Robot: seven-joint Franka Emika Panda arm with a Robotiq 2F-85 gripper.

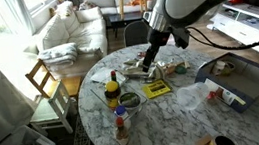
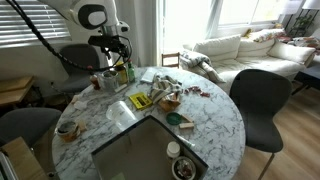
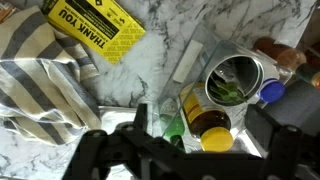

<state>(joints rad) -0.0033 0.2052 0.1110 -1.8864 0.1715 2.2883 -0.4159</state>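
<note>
My gripper (image 3: 200, 125) is open and holds nothing. In the wrist view a brown bottle with a yellow cap and yellow label (image 3: 198, 108) lies in line between its two fingers, below them. A green glass bottle (image 3: 170, 126) stands just beside it and an open tin can (image 3: 236, 80) just beyond. In both exterior views the gripper (image 1: 149, 67) (image 2: 114, 62) hangs well above the round marble table (image 1: 186, 115), near the yellow-capped bottle (image 1: 112, 87). Neither finger touches the bottle.
A yellow "THANK YOU" card (image 3: 95, 28) (image 1: 156, 89) and a striped cloth (image 3: 35, 85) lie close by. A blue cap (image 3: 270, 92), a small red-capped bottle (image 1: 123, 130), a grey open case (image 1: 233, 77) and chairs (image 1: 46, 88) (image 2: 255, 100) surround the table.
</note>
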